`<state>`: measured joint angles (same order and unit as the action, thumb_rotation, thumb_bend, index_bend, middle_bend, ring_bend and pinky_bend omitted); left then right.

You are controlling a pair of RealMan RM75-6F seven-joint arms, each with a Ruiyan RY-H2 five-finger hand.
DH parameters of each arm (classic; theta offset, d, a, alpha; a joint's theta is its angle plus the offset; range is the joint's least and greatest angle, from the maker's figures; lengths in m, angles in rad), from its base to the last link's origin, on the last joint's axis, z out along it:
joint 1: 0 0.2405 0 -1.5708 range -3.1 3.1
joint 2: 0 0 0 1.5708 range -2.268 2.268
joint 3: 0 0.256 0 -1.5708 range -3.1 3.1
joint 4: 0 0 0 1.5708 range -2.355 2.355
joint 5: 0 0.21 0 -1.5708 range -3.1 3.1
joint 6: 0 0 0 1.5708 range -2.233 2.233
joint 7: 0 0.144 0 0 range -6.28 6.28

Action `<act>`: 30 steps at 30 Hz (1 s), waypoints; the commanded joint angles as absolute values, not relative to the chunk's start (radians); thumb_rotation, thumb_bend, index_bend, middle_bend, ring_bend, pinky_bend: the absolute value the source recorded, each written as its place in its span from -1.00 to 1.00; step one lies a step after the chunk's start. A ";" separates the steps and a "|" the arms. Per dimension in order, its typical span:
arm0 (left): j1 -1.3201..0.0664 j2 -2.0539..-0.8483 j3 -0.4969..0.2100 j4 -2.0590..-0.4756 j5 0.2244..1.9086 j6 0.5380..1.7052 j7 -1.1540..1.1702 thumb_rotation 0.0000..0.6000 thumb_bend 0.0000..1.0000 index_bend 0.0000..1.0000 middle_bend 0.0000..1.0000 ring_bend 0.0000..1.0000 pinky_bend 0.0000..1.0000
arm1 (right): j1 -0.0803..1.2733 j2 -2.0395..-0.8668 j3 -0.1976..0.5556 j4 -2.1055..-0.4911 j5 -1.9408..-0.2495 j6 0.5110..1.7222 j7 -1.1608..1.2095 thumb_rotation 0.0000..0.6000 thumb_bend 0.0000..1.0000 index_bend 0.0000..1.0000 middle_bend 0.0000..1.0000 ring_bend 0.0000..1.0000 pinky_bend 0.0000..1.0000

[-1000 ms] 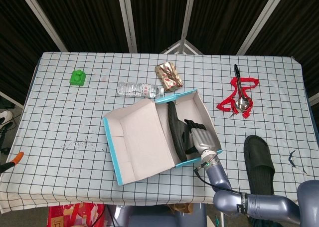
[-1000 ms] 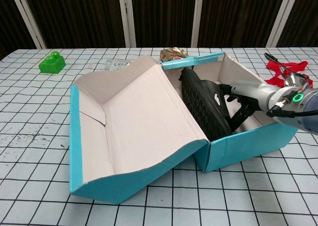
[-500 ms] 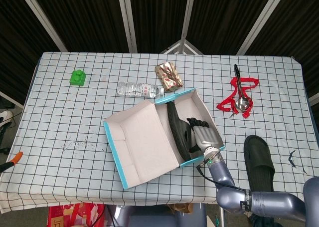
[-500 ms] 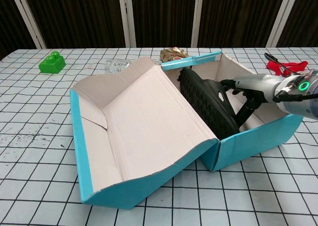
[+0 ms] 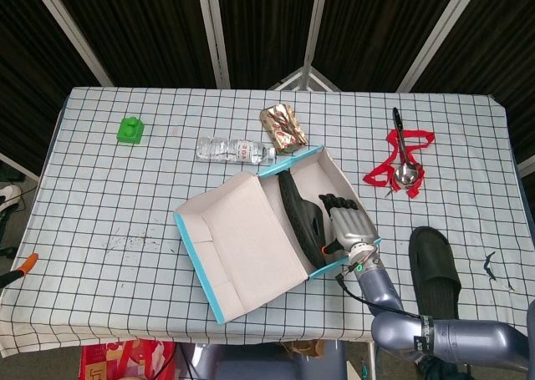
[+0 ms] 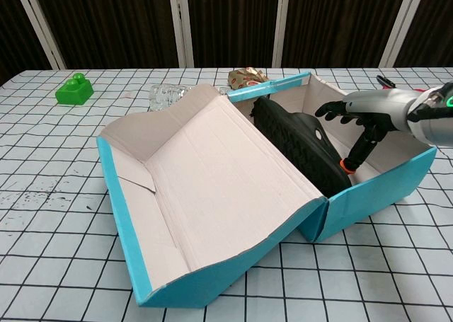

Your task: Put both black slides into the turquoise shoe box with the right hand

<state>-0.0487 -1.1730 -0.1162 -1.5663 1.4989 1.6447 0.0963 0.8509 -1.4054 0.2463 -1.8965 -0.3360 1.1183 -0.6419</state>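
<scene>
Checked cloth, white with a thin black grid, covered the tabletop (image 5: 109,196) edge to edge. At the centre of the frame lay the turquoise shoe box (image 5: 205,271), plain pale card inside, its hinged lid flung open toward the lower left. Over the last second the box had slid and turned a little, its lid corner drifting lower, pushed along as the right hand (image 5: 349,226) worked inside it.

Within the box's right half, the first black slide (image 5: 303,215) leaned on edge against the fold, its ribbed rubbery sole facing the lid. It had sunk lower and flatter than a second before. The right hand had lifted clear of it, and in the chest view its dark fingers (image 6: 333,110) hovered spread above the strap, holding nothing. That read as a release: one slide was judged delivered, half the task done.

The second black slide (image 5: 435,271) lay flat on the cloth at lower right, well apart from the box, its broad strap and moulded footbed facing up. It remained to be fetched. Of the left hand, only an orange-tipped finger appeared, at the left edge of the head view.
</scene>
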 commanded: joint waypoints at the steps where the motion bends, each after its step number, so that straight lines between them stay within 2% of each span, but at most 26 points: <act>1: -0.049 -1.173 -0.117 -1.566 1.498 1.644 0.096 1.00 -0.52 -0.68 -0.85 -1.00 -0.81 | 0.855 -1.392 0.247 -1.911 -0.329 1.119 -0.641 1.00 -0.50 -1.00 -0.94 -0.94 -0.98; 10: -0.049 -1.174 -0.119 -1.563 1.493 1.642 0.089 1.00 -0.52 -0.68 -0.85 -1.00 -0.81 | 0.858 -1.351 0.254 -1.970 -0.326 1.156 -0.626 1.00 -0.50 -1.00 -0.94 -0.88 -0.91; 18: -0.050 -1.174 -0.120 -1.561 1.491 1.640 0.087 1.00 -0.53 -0.68 -0.85 -1.00 -0.81 | 0.846 -1.306 0.261 -2.044 -0.308 1.211 -0.614 1.00 -0.50 -0.99 -0.92 -0.60 -0.51; 20: -0.051 -1.175 -0.121 -1.561 1.490 1.639 0.086 1.00 -0.53 -0.68 -0.85 -1.00 -0.81 | 0.839 -1.279 0.273 -2.077 -0.279 1.228 -0.603 1.00 -0.50 -0.97 -0.89 -0.50 -0.34; 25: -0.052 -1.176 -0.121 -1.560 1.488 1.637 0.087 1.00 -0.53 -0.68 -0.85 -1.00 -0.81 | 0.811 -1.207 0.299 -2.129 -0.252 1.206 -0.546 1.00 -0.50 -0.86 -0.73 -0.36 -0.17; 27: -0.052 -1.176 -0.121 -1.560 1.488 1.637 0.086 1.00 -0.52 -0.68 -0.85 -1.00 -0.81 | 0.784 -1.172 0.303 -2.139 -0.285 1.191 -0.504 1.00 -0.50 -0.77 -0.61 -0.31 -0.17; 30: -0.051 -1.176 -0.122 -1.559 1.487 1.639 0.087 1.00 -0.53 -0.68 -0.85 -1.00 -0.81 | 0.740 -1.138 0.283 -2.132 -0.377 1.196 -0.461 1.00 -0.50 -0.63 -0.56 -0.27 -0.17</act>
<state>-0.0510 -1.1764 -0.1217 -1.5589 1.4874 1.6386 0.0867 0.7812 -1.1740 0.2939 -2.1290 -0.3050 1.1998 -0.4983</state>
